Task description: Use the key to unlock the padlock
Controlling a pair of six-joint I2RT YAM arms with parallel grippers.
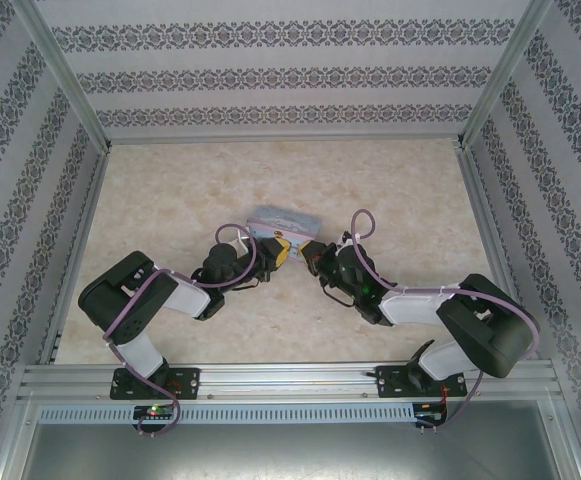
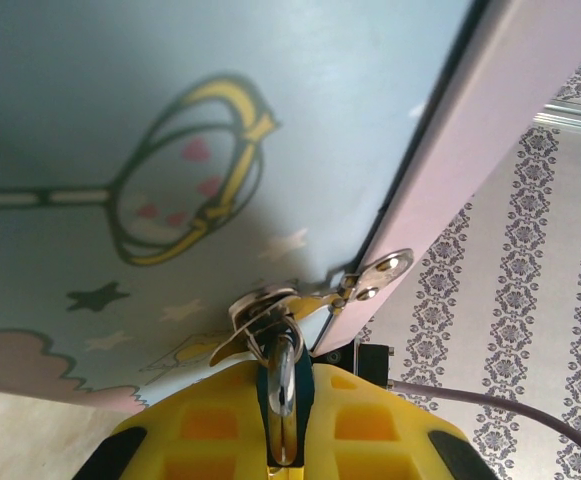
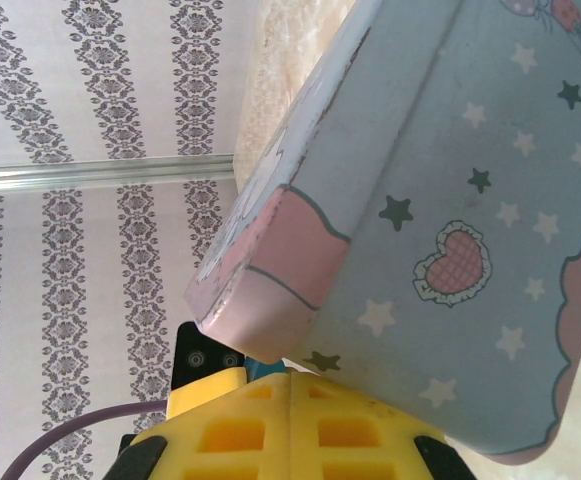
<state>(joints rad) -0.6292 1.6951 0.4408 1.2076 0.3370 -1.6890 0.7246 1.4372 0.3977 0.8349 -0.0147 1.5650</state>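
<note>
My left gripper (image 2: 284, 425) pinches the tin's (image 2: 170, 100) padlock (image 2: 282, 390); right gripper (image 3: 290, 395), pressed shut, perhaps on the key, must next line up for insertion.

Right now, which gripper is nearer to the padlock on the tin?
Left. The left gripper is shut on the padlock at the latch of the tin. The right gripper, shut, sits close to the left one, near the latch.

Striped floral wallpaper (image 1: 270, 80) is covering the three walls (image 1: 10, 150), aluminium posts (image 1: 67, 80) are framing the corners, and soft, even light is falling on what looks like a pale marbled desk (image 1: 170, 190).
</note>
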